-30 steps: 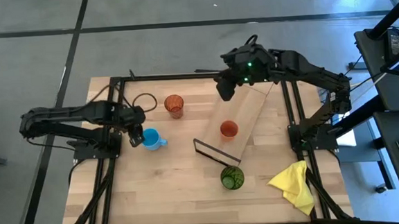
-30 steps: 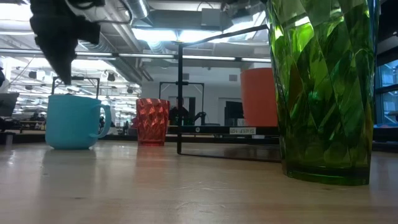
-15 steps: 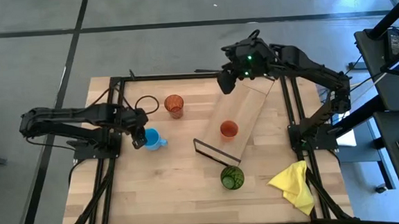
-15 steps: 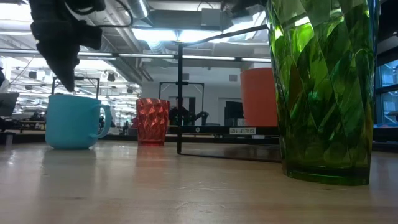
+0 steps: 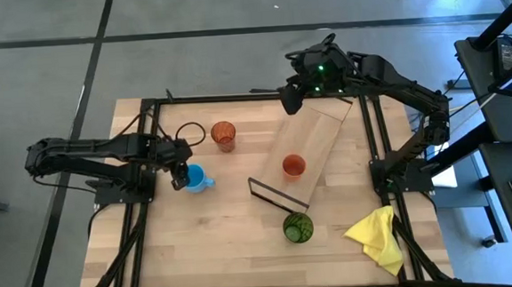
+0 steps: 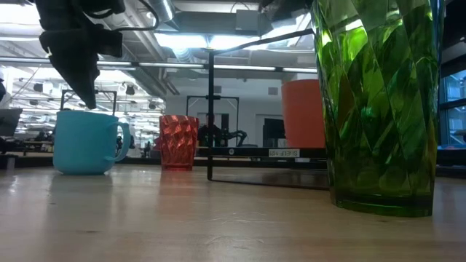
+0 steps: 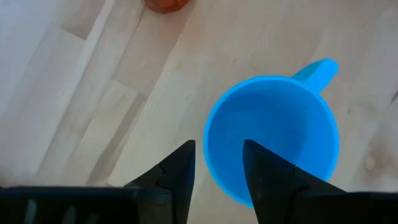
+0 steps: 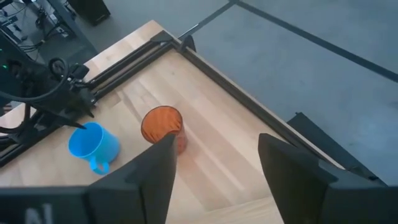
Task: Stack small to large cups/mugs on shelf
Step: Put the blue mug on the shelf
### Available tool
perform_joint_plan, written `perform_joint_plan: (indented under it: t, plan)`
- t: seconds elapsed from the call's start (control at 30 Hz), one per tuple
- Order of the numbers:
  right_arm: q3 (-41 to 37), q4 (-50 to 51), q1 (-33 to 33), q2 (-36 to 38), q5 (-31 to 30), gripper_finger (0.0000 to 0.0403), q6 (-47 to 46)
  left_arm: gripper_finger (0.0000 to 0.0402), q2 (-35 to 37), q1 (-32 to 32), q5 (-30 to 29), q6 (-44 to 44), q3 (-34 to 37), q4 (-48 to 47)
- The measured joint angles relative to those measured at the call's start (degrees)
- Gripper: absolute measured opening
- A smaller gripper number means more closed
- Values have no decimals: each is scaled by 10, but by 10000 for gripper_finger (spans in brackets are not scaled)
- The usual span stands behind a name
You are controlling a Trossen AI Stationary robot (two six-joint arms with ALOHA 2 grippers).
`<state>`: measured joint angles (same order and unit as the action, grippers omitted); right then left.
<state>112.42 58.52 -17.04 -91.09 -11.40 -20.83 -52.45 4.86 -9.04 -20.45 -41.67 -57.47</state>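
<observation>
A light-blue mug (image 5: 197, 177) stands on its base on the table's left part, its handle (image 7: 317, 70) on the side away from my left gripper. My left gripper (image 5: 180, 177) hangs open just over the mug's rim (image 7: 211, 152), one finger above the hollow and one outside the wall. A small red-orange cup (image 5: 293, 165) stands on the shelf (image 5: 313, 135). An orange-red tumbler (image 5: 223, 134) stands near the far edge and a green tumbler (image 5: 298, 227) by the shelf's near end. My right gripper (image 5: 289, 97) hovers open, high over the shelf's far end.
A yellow cloth (image 5: 378, 238) lies at the near right corner. A black wire frame (image 6: 211, 109) rises at the shelf's near end. Black rails (image 5: 144, 213) run along the table's left and right sides. Bare wood lies in front of the mug.
My right gripper has drawn back toward the table's far edge, away from the small red-orange cup on the shelf. The cups and the shelf have stayed where they were.
</observation>
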Motion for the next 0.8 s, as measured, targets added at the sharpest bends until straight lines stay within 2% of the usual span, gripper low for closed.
perform_joint_plan:
  t: [0.43,0.6,0.8]
  plan:
    - [0,0,0,0,-3,227,31,129,0,-1,30,36,0,-5]
    - [-1,0,0,0,-18,227,34,129,0,8,63,14,33,31]
    - [-1,0,0,0,-25,227,36,129,0,8,56,-14,52,42]
